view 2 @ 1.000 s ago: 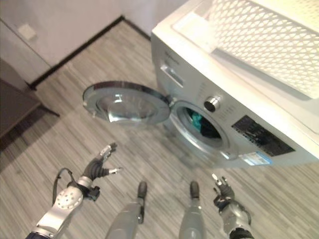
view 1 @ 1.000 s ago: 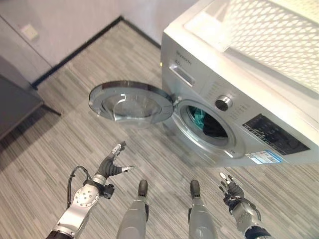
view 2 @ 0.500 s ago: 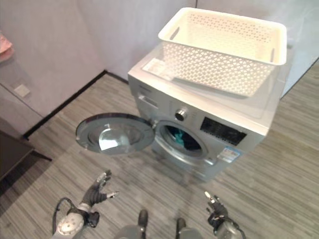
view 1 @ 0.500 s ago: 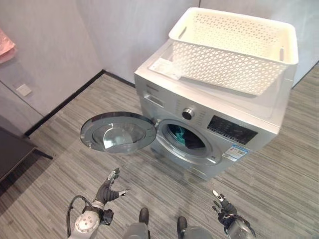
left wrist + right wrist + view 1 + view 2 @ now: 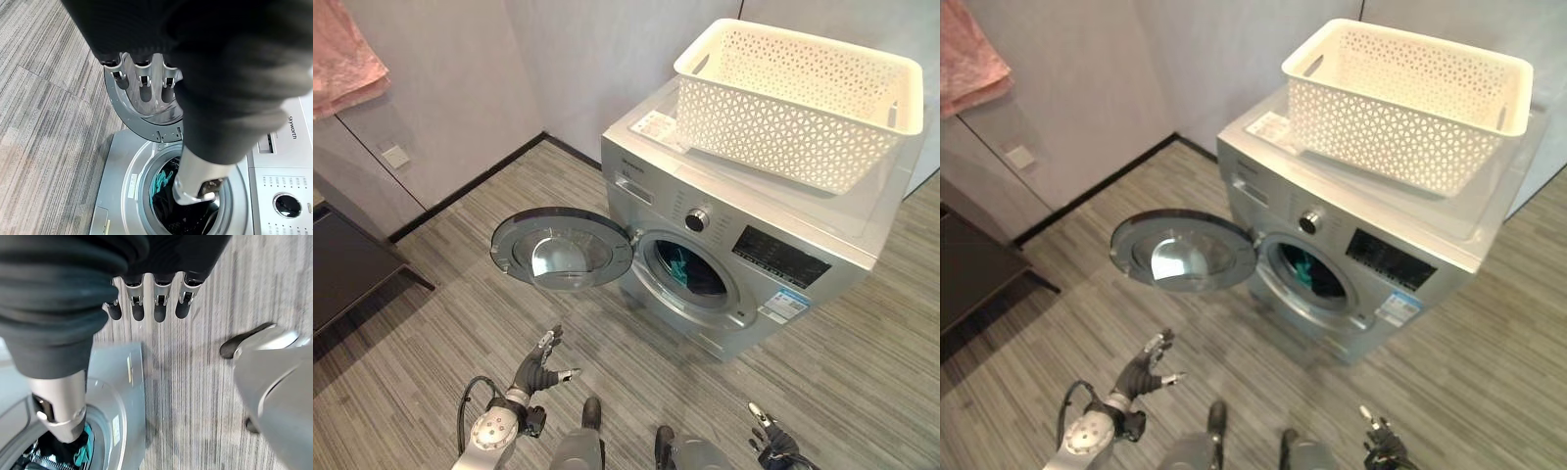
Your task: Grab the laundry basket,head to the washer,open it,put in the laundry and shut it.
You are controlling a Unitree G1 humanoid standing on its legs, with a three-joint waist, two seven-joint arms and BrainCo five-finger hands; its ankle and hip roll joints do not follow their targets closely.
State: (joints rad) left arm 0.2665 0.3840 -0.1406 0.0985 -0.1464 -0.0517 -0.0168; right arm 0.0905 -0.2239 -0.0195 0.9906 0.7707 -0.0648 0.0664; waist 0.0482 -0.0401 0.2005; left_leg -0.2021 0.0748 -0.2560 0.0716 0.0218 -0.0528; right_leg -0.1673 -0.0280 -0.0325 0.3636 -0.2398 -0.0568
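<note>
The silver washer [image 5: 744, 245] stands against the wall with its round door [image 5: 563, 247] swung wide open to the left. Teal and dark laundry [image 5: 683, 268] lies inside the drum. A white lattice laundry basket [image 5: 798, 98] sits on top of the washer. My left hand [image 5: 540, 367] hangs low in front of the door, open and holding nothing; its fingers [image 5: 142, 81] point toward the door in the left wrist view. My right hand [image 5: 769, 446] is low at the right, open and holding nothing, its fingers [image 5: 146, 303] straight over the floor.
A pink cloth [image 5: 347, 59] hangs at the upper left wall. A dark low table [image 5: 342, 274] stands at the left edge. The wood-look floor [image 5: 431, 323] spreads out in front of the washer.
The camera has pulled back and tilted up, so the whole washer and the basket on top now show. Both hands stay low and open. The door remains open.
</note>
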